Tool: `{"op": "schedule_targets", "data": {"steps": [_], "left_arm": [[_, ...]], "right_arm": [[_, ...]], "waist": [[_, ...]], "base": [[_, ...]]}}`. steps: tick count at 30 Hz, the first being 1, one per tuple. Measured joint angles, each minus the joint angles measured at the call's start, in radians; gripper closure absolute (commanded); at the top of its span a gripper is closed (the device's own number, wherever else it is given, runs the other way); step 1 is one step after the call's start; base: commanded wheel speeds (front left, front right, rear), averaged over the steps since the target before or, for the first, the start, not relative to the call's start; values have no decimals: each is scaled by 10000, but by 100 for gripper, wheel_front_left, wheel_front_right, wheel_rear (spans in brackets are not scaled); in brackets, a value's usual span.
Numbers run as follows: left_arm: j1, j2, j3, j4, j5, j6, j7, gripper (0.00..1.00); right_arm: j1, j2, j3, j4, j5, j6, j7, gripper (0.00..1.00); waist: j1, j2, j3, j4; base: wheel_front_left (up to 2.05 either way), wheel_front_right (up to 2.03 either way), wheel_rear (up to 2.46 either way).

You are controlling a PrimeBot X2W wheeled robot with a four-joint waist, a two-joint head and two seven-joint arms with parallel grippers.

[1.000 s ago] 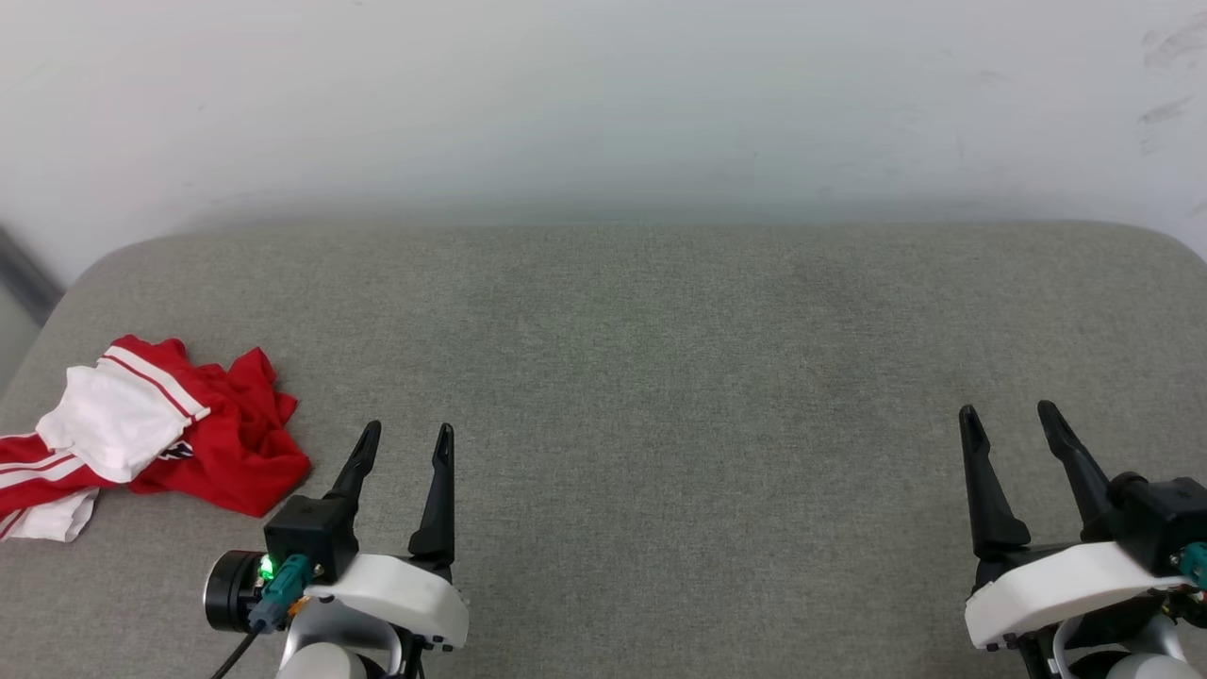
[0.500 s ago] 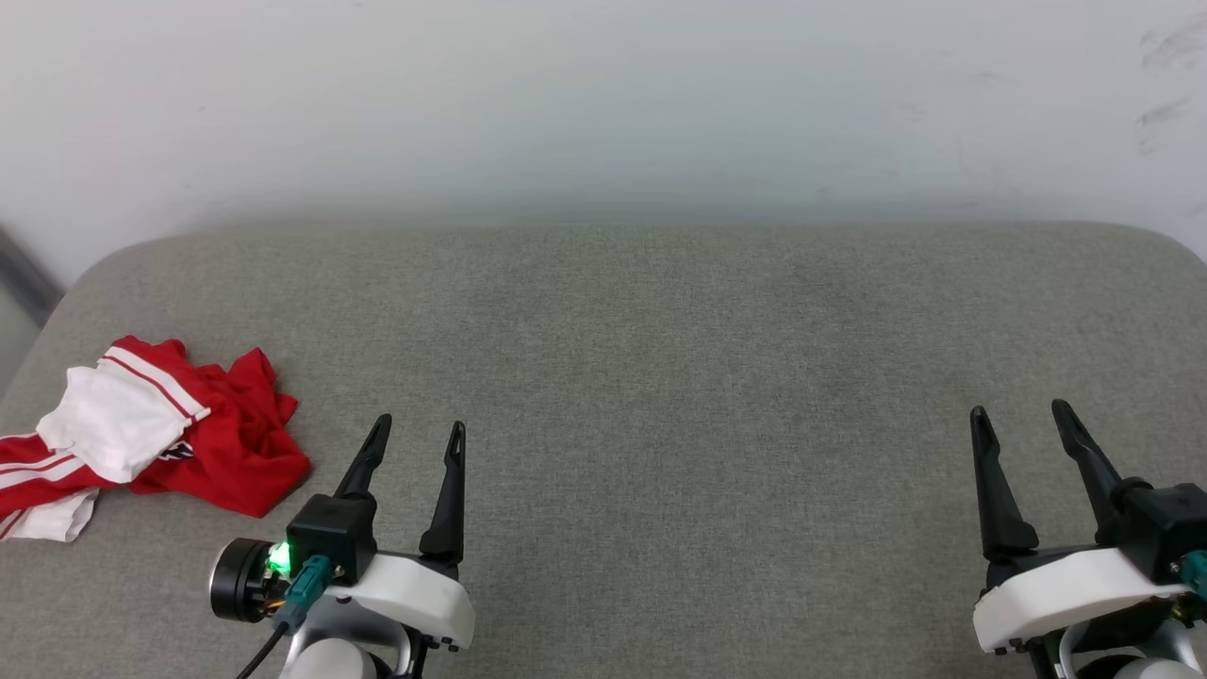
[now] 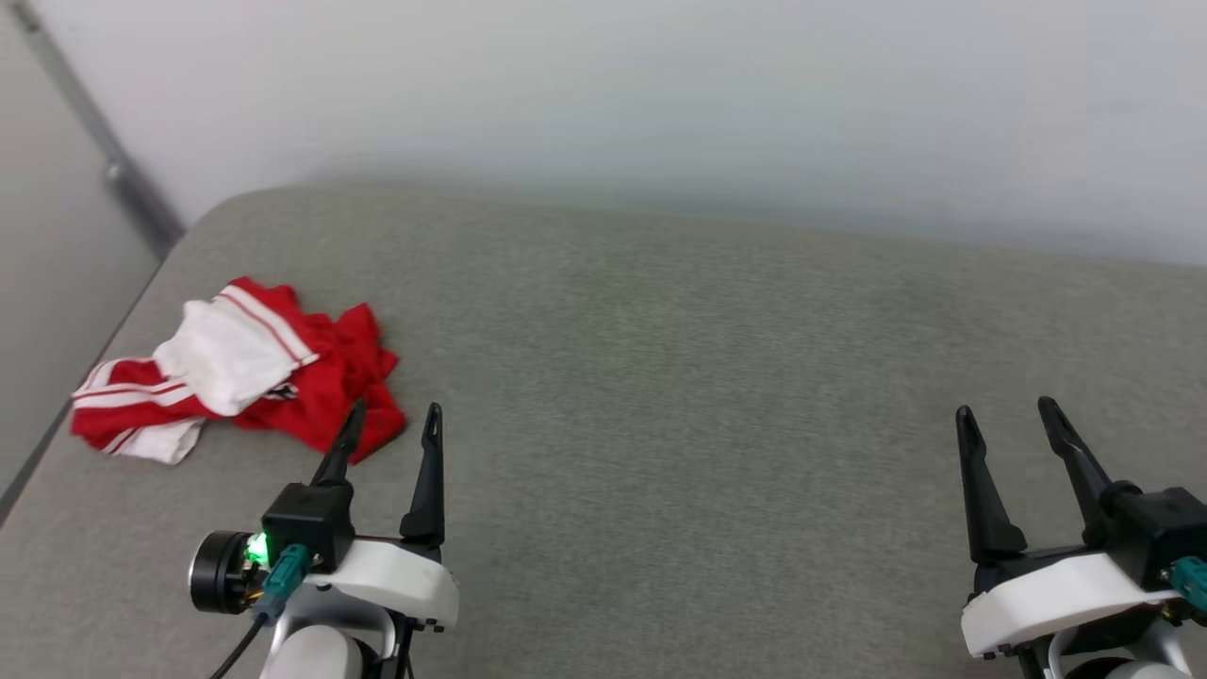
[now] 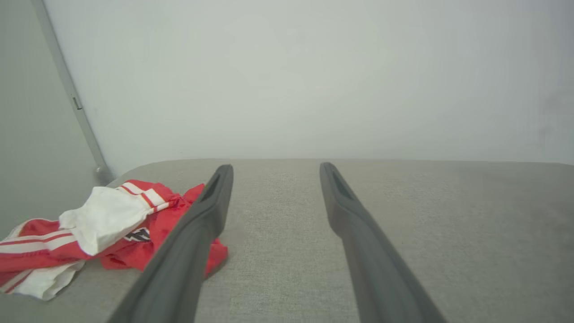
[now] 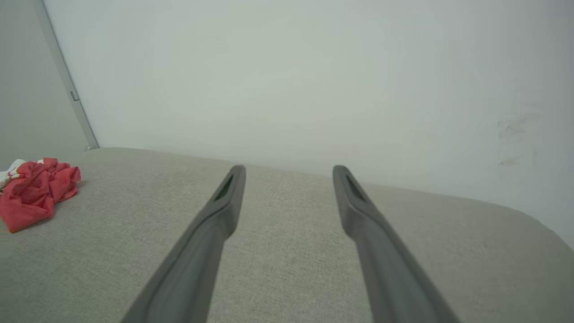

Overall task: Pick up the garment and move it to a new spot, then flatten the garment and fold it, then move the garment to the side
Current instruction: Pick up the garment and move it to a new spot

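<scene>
Caught at the first step, with the garment (image 3: 240, 372) not yet lifted.

Found it crumpled near the left edge of the grey cushion (image 3: 707, 377), red body and white sleeve bunched. Saw the left gripper (image 3: 395, 407) spread wide and empty just beside the near red hem; it was not touching the cloth. Saw the right gripper (image 3: 1004, 405) likewise spread and empty, well apart from it. Judged the next move to call for bringing the left jaws over the heap, lowering, and pinching a thick fold.
</scene>
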Motion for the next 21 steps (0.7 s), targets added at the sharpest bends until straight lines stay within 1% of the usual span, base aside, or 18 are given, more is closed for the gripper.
{"op": "schedule_targets", "data": {"steps": [6,8,15,21], "left_arm": [[20,-8,299,-17,-119,94,0,0],[25,-15,405,-21,-255,88,0,0],[103,-8,594,-19,-228,96,0,0],[130,29,709,-15,-165,73,0,0]], "right_arm": [[-24,2,207,-6,121,0,2,0],[-57,2,274,-2,192,0,-12,0],[-237,2,537,21,255,0,-44,0],[-366,4,740,36,267,0,-48,0]], "waist": [[0,0,63,957],[0,0,79,1303],[0,0,134,2449],[0,0,198,3190]], "base": [[0,0,0],[0,0,0],[0,0,0],[0,0,0]]}}
